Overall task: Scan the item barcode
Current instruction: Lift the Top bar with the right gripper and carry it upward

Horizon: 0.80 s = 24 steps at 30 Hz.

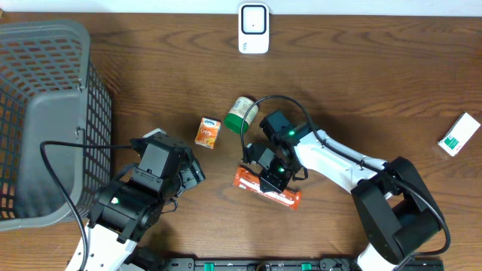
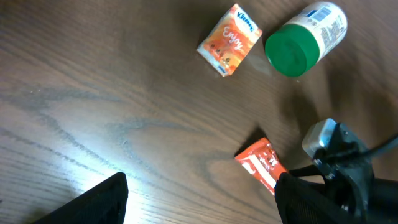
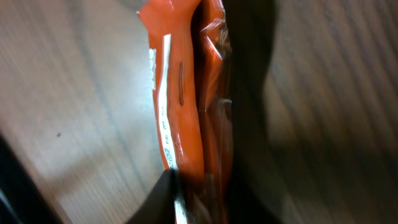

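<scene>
Item location: the orange snack wrapper (image 1: 265, 190) is lying flat on the surface (image 1: 361, 68), near the front and centre, directly under the right end effector (image 1: 273, 177).
Right end effector: it is pinching the wrapper across its width, near the middle; in the right wrist view the foil is bunching against a dark finger.
Left end effector (image 1: 175, 153): it is standing wide and holding nothing, hovering beside the tissue pack (image 1: 208, 132).
Scanner location: the white scanner (image 1: 254, 28) is sitting at the far edge, well apart from the wrapper.
Risk, slipping: the grip is looking centred, but the glossy foil may still slide out on the lift.
Risk, crumpling: squeezing is creasing the wrapper, which may be distorting the barcode so that it fails to read.
Risk, hidden code: I cannot tell where the barcode is sitting; a finger may be covering it, or it may be facing away from the scanner.
Risk, collision: the green-capped bottle (image 1: 242, 113) is lying between the wrapper and the scanner, so a low carry is risking a knock.
Count: one wrapper, one scanner, one tissue pack, one bottle, one white-and-green box (image 1: 459, 134), one grey basket (image 1: 45, 34), two arms.
</scene>
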Available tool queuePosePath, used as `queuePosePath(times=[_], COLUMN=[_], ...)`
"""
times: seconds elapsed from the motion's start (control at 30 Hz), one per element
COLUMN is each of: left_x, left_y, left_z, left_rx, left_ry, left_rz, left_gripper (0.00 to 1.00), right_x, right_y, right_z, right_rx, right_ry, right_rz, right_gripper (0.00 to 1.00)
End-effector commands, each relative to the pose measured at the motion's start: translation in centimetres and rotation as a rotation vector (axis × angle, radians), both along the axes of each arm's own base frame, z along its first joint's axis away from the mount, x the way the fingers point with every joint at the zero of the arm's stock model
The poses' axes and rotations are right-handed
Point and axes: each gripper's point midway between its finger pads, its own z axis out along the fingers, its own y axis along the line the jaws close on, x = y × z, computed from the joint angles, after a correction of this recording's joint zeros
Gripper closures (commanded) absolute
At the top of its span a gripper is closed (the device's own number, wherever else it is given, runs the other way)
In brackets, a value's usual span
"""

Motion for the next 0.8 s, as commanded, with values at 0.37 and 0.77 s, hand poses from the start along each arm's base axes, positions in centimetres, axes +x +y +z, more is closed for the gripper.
queuePosePath(times=[0.37,0.77], left_x=[-0.3,-0.3], left_y=[0.4,0.4], left_z=[-0.2,-0.2], left_rx=[0.023,0.022], left_ry=[0.006,0.006], left_rz=[0.000,0.000], left_gripper=[0.23,0.23], right_x=[-1.1,-0.1], right_y=[0.7,4.0], right_z=[0.2,7.2], right_rx=[0.059,0.401], right_ry=[0.072,0.305], right_rz=[-0.010,-0.137], right_gripper=[0.99,0.99])
